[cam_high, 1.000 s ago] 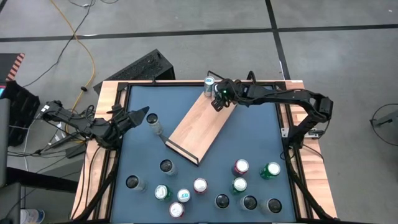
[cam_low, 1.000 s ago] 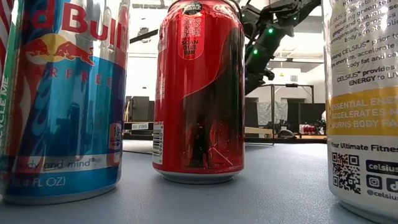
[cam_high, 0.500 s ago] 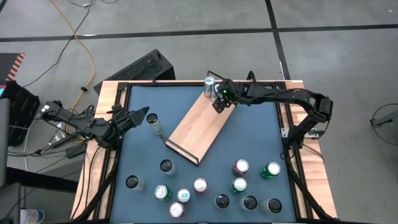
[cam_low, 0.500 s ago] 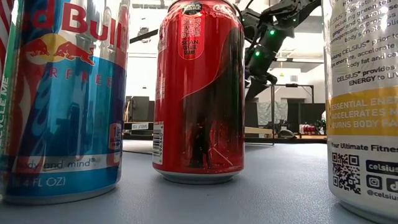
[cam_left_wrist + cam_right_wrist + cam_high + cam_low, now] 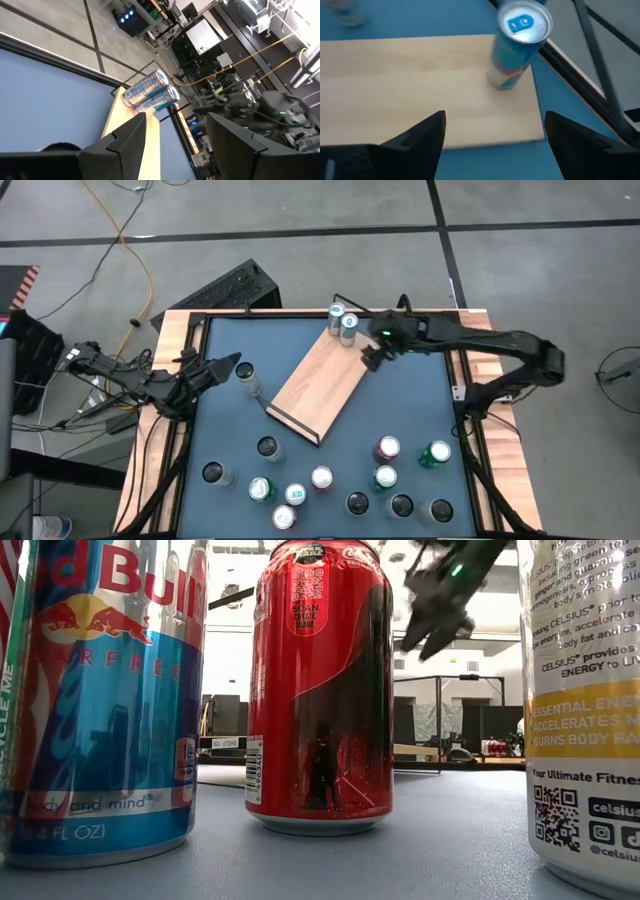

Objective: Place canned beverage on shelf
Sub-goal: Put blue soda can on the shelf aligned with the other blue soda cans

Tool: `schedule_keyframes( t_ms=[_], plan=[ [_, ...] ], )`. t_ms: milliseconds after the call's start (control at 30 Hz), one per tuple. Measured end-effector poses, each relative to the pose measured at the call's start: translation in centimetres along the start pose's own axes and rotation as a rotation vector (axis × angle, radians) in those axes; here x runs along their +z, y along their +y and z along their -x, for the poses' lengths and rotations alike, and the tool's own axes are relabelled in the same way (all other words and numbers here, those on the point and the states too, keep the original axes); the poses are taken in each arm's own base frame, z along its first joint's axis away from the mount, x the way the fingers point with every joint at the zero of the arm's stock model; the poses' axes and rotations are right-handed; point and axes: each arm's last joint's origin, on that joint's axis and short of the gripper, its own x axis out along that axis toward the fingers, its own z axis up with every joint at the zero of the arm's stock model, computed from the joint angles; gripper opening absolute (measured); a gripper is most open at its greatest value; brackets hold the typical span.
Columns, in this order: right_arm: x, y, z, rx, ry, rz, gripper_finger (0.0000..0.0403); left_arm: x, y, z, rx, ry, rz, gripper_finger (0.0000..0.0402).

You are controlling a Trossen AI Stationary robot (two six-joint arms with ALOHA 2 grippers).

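While the right end effector (image 5: pixel 368 360) hangs over the shelf's upper right edge in the high view, its fingers stand apart and hold nothing. 2 cans (image 5: pixel 343 317) stand upright side by side at the upper end of the shelf (image 5: pixel 315 385), near the frame's top centre. At the frame's left, the left end effector (image 5: pixel 228 364) waits with fingers parted, empty, just beside a lone can (image 5: pixel 246 373) on the blue surface (image 5: pixel 410 410).

Right tool (image 5: pixel 371 358) raised, fingers spread, empty; left tool (image 5: pixel 226 365) parked, part-open.
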Motion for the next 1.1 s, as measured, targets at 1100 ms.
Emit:
schedule_keyframes(
  t_ms=[1100],
  plan=[
    [-9.8, 12.6, 12.0, 0.724, 0.261, 0.272, 0.0322, -0.6, 0.1, 0.0, -0.067, 0.145, -0.029, 0.0194]
  ],
)
